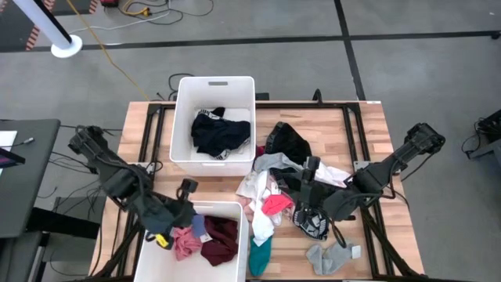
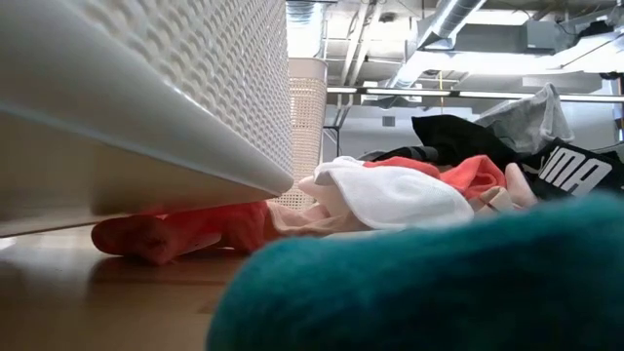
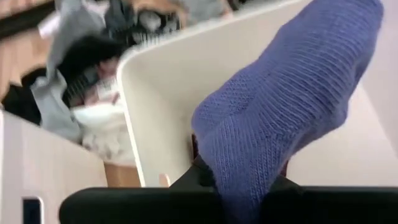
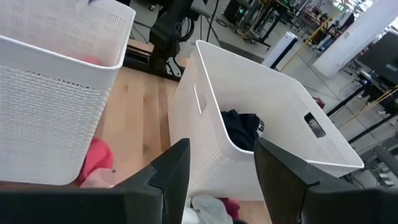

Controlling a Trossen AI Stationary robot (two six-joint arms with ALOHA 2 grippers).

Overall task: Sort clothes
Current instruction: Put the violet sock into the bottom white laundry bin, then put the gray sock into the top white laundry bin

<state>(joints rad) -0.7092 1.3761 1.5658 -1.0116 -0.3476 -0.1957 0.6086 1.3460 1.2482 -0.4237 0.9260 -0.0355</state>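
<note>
My left gripper point(image 1: 192, 221) is over the near white bin point(image 1: 235, 210), shut on a blue knitted sock point(image 3: 286, 106). That bin holds pink and maroon clothes point(image 1: 211, 241). The far bin point(image 1: 213, 84) holds black clothes point(image 4: 242, 127). A mixed pile of clothes point(image 1: 286, 176) lies on the wooden table to the right of both bins: black, white, pink, teal point(image 2: 439, 283) and grey pieces. My right gripper point(image 4: 217, 168) hangs open above this pile point(image 1: 308, 174), pointing toward the far bin, with nothing between its fingers. My left gripper pinches the blue sock between its two fingers at the sock's narrower part point(image 3: 239, 180). The rest of the sock bulges out past the fingertips, in front of the near bin's inner wall point(image 3: 168, 93). The fingers' own bodies hide the place of contact.
The near bin's wall point(image 2: 146, 97) stands close to the pile, with a coral-red garment point(image 2: 185, 232) on the table against its foot. A grey sock point(image 1: 329, 254) lies near the table's near edge. Bare wood shows between the two bins point(image 4: 140, 118).
</note>
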